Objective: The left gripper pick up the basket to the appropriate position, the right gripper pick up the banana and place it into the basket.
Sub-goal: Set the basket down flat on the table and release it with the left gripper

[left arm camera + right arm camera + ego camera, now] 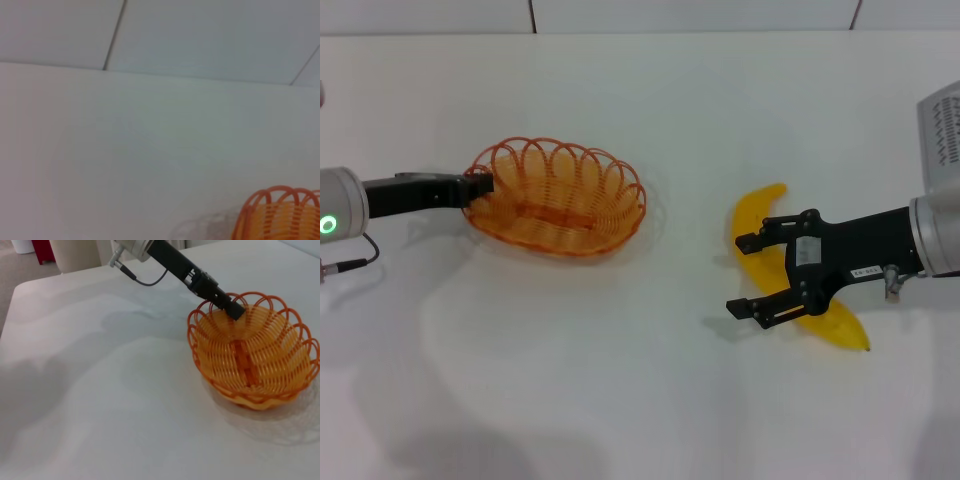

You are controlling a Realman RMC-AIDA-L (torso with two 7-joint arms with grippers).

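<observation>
The orange wire basket [560,200] sits left of centre on the white table. It also shows in the left wrist view [280,215] and the right wrist view [250,355]. My left gripper [478,185] is clamped on the basket's left rim; in the right wrist view one black finger [231,307] reaches over the rim into the basket. The yellow banana [760,215] lies on the table at the right. My right gripper [740,275] is open just above the banana's middle, both fingers reaching across it, and hides part of it.
The table's far edge and a tiled wall [620,15] run along the top. The right wrist view shows the table's rounded corner [20,287] and a red object [42,250] on the floor beyond it.
</observation>
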